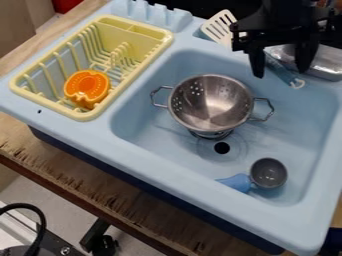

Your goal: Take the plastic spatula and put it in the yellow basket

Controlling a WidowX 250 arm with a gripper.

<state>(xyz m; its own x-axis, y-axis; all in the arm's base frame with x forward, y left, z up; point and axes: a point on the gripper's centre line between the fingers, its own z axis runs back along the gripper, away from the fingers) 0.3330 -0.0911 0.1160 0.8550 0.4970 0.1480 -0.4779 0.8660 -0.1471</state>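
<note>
The black gripper [282,62] hangs at the upper right over the sink's back edge, its two fingers apart and pointing down. The spatula [219,27] has a whitish slotted head, left of the gripper at the back of the sink. A blue handle with a light hooked end appears below and between the fingers; the gripper hides the stretch between head and handle. At the upper left, the yellow basket [127,90] is a dish rack with an orange round object [87,87] in its front part.
A metal colander [211,102] with two side handles sits in the light blue sink [150,142]. A grey ladle-like cup with a blue handle [268,173] lies at the basin's lower right. A shiny metal container [327,62] stands at the back right, beside the gripper.
</note>
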